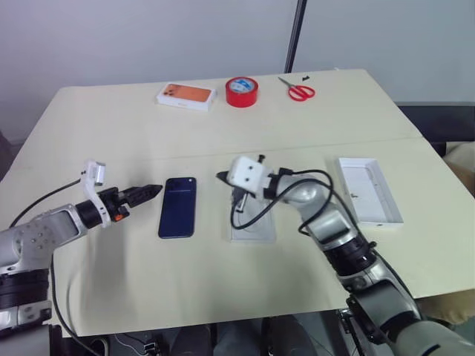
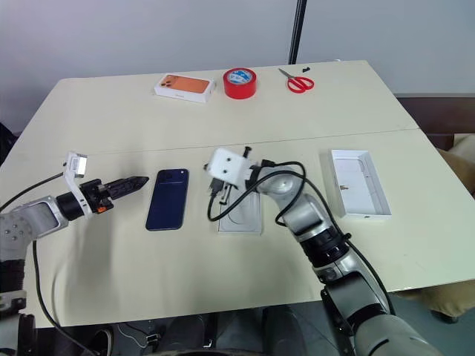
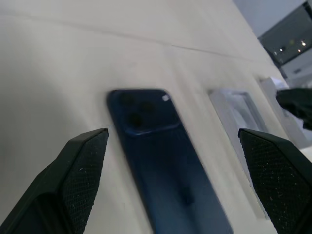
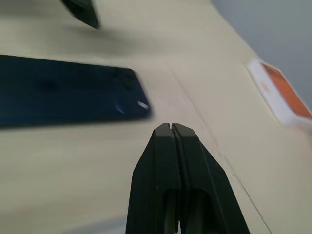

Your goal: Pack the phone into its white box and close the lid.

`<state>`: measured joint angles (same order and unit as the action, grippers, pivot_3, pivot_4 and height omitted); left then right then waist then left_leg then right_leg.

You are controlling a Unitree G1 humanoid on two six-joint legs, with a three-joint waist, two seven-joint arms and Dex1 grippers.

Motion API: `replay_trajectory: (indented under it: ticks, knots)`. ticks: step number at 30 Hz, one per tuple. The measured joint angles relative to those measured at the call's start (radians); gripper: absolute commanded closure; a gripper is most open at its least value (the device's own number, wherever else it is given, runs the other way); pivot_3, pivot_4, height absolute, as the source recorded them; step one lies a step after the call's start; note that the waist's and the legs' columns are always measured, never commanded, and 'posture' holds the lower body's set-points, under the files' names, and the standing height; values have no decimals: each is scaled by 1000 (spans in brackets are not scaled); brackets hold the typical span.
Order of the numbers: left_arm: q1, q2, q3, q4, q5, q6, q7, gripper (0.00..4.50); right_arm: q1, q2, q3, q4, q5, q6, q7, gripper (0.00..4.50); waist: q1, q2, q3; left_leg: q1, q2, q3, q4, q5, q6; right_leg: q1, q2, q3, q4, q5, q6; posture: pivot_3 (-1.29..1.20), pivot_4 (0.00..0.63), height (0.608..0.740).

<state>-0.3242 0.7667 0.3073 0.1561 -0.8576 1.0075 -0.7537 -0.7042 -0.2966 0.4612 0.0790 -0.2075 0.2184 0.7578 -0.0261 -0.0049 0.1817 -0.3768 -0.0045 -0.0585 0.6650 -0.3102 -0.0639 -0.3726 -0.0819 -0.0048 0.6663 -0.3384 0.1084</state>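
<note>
Navy-blue glossy slim phone [image 1: 178, 207] lies lengthwise on the bench between both arms, nearer the wide-open left end effector [image 1: 151, 190] than the closed, empty right end effector [image 1: 223, 176].

Bare table [image 1: 111, 141] (around phone [image 1: 178, 207])

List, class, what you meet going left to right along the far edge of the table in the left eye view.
orange-topped white box → red tape roll → red-handled scissors
</note>
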Motion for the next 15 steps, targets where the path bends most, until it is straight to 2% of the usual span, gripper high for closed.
replay_trajectory:
  ticks: [4, 10, 15]
  knots:
    - [-30, 0, -62, 61, 47, 6, -61, 0, -17, 24, 93, 99, -62, 55, 53, 4444, 7, 0, 0, 0, 0, -1, 0, 1, -1, 0, 0, 0, 1, 0, 0, 0, 150, 740]
    - [-95, -30, -99, 128, 101, -4, -93, 0, -87, 98, 97, 181, -54, 72, 91, 4444, 10, 1, -1, 2, 0, -1, 0, 1, -1, 1, 0, 0, 3, 0, 0, 0, 150, 740]
    - [-121, -61, -94, 117, 121, 57, -54, 0, -99, 141, 101, 239, -53, 88, 105, 4444, 13, 4, -4, 3, 0, -1, 0, 1, -1, 2, -1, 0, 3, 0, 0, 0, 150, 740]
